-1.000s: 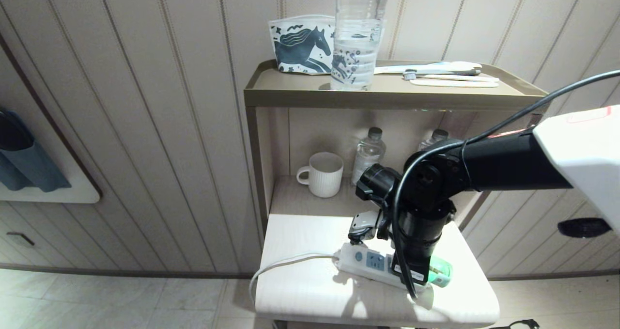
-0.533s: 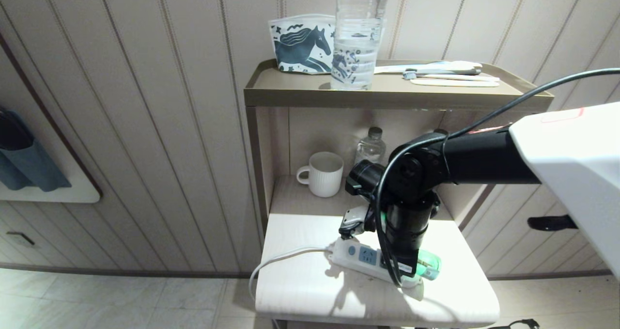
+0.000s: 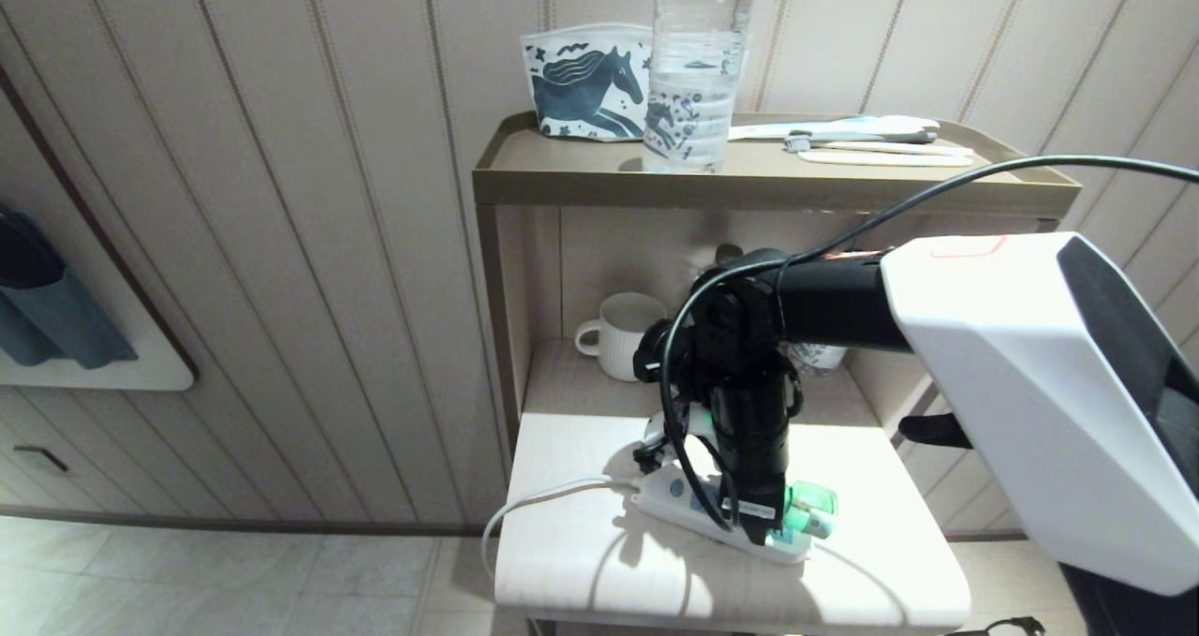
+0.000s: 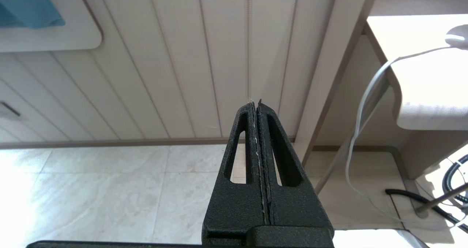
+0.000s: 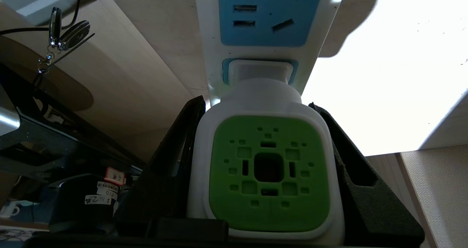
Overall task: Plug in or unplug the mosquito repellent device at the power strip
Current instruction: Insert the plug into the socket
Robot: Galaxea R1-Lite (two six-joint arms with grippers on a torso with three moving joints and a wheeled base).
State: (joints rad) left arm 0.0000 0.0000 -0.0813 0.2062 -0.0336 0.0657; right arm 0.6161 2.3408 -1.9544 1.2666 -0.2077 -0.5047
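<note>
The mosquito repellent device [image 5: 268, 171] has a white head with a green centre. It fills the gap in my right gripper [image 5: 256, 102], whose black fingers [image 5: 175, 160] press on both its sides. Its plug sits against the end socket of the white power strip [image 5: 210, 39], next to a free blue socket face. In the head view the right arm reaches straight down onto the power strip [image 3: 660, 500] on the low table. The device's green bottle [image 3: 810, 510] sticks out beside the wrist. My left gripper [image 4: 256, 103] hangs shut and empty above the floor beside the table.
The strip's white cord [image 3: 543, 505] runs off the table's left front edge [image 3: 525, 580]. A white mug [image 3: 628, 332] stands on the shelf behind the arm. A tall water bottle [image 3: 698, 65], a horse-print pouch [image 3: 585, 79] and toothbrushes [image 3: 862, 135] sit on the top shelf.
My right arm has swung leftward and more of its white forearm has come into view. The strip and the device have slid slightly left with the gripper.
</note>
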